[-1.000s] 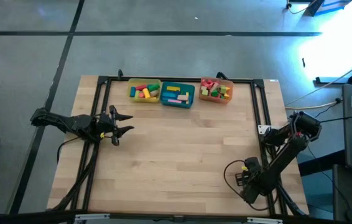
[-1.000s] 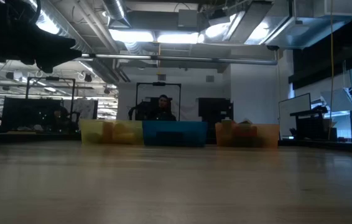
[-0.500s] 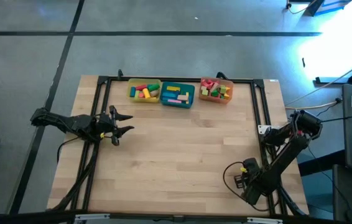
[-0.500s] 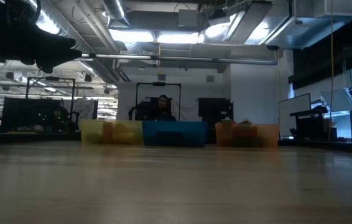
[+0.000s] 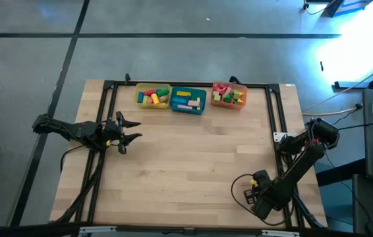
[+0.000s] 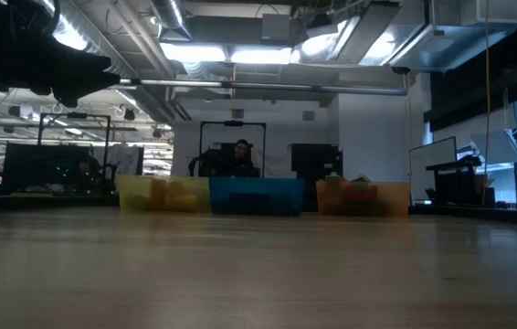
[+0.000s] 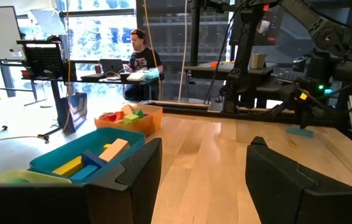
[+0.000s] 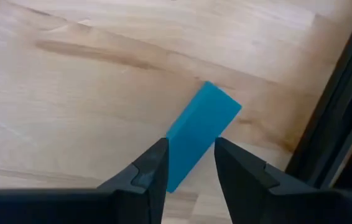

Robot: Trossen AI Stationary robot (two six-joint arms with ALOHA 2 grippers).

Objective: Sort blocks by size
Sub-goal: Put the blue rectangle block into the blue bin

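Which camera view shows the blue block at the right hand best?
The right wrist view: the blue block fills it, between the right hand's fingers. The left wrist view shows it small and far off; in the high and low views I cannot find it.

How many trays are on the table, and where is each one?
3, in a row along the far edge: the yellow tray on the left, the teal tray in the middle, the orange tray on the right.

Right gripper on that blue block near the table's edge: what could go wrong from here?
1. The right gripper pinches only one end of the blue block; most of it sticks out beyond the fingers, so it might twist or slip when lifted.
2. The dark frame rail runs close beside the block, so a swing that way could knock it.
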